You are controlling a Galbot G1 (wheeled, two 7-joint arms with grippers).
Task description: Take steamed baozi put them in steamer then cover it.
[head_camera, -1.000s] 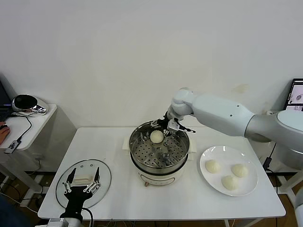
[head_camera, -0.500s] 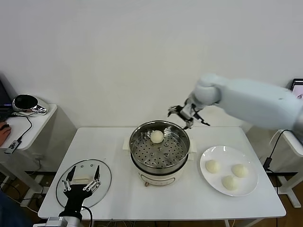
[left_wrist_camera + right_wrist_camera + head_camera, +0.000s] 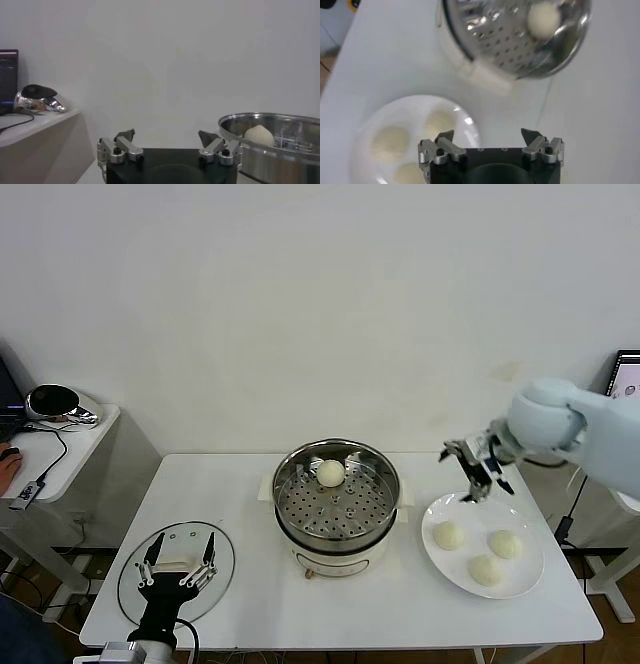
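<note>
White table (image 3: 250, 514), steamer (image 3: 337, 502) centred

The round stainless-steel steamer (image 3: 337, 509) sits mid-table with one cream-white dough bun (image 3: 331, 473) inside. Right: a flat white plate (image 3: 437, 556) bearing three buns. Near left: the clear glass lid (image 3: 223, 572).
</note>
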